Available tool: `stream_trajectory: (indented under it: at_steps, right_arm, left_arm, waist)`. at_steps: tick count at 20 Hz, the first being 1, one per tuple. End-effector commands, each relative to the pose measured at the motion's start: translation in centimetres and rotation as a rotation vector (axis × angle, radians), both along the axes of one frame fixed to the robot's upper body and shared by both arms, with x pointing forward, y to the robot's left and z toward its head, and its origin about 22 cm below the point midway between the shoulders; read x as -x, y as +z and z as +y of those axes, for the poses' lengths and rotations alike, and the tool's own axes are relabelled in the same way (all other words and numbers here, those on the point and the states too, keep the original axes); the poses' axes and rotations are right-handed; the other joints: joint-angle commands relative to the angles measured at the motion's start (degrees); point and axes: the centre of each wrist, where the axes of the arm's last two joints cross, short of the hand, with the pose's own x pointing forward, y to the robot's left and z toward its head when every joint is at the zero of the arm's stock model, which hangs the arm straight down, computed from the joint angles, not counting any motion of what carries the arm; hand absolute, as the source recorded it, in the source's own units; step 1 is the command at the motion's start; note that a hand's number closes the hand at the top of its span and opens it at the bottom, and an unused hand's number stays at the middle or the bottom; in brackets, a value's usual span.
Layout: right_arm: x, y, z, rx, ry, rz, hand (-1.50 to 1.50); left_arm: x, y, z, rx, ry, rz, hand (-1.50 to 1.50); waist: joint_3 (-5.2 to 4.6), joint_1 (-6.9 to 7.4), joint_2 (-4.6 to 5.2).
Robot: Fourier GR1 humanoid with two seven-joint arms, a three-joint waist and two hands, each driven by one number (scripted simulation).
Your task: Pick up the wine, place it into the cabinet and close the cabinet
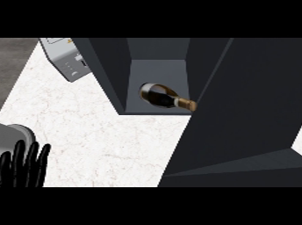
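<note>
The wine bottle [163, 97], dark with a gold neck, lies on its side inside the dark cabinet [160, 72], its neck pointing right toward the door. The cabinet's door [251, 101] stands open, a large dark panel filling the right side of the head view. My left hand [23, 167] shows at the lower left with fingers straight and pointing up, holding nothing, far from the cabinet. My right hand is not in sight.
A white appliance [68, 59] stands at the back left beside the cabinet. White marble counter [82, 127] spreads between my left hand and the cabinet. A grey curved object [5, 136] sits at the left edge.
</note>
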Motion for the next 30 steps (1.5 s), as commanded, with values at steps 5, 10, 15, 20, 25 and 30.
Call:
stream_trajectory:
  at_steps: [5, 10, 15, 20, 25, 30]
  right_arm:
    - [5.7, 2.2, 1.7, -0.059, 0.19, -0.081, 1.5]
    - [5.8, 2.5, 4.0, -0.062, 0.212, -0.067, 1.5]
    - [6.3, 1.7, 7.9, -0.088, 0.213, -0.059, 1.5]
    - [6.1, 2.6, 8.0, -0.087, 0.169, -0.096, 1.5]
    - [4.8, 2.7, 10.1, -0.055, 0.109, -0.179, 1.5]
    - [4.3, 2.5, 12.0, -0.034, 0.063, -0.204, 1.5]
  left_arm:
    - [0.5, 1.1, 4.7, 0.007, 0.041, 0.0, -1.5]
    - [-0.2, 2.4, 7.8, -0.028, 0.032, -0.004, -1.5]
    - [-0.2, 2.9, 8.7, -0.021, 0.027, -0.006, -1.5]
    - [-1.1, 3.5, 9.7, -0.024, 0.017, 0.001, -1.5]
    - [-1.3, 4.2, 10.1, -0.003, -0.019, 0.017, -1.5]
    - [-0.7, 1.7, 9.3, 0.033, -0.04, 0.045, -1.5]
  waist:
    - [-0.11, -0.33, -0.53]
    - [-0.12, -0.19, -0.48]
    - [-0.18, 0.07, -0.61]
    - [-0.17, 0.06, -0.25]
    - [-0.18, 0.55, -0.12]
    - [-0.26, 0.49, -0.13]
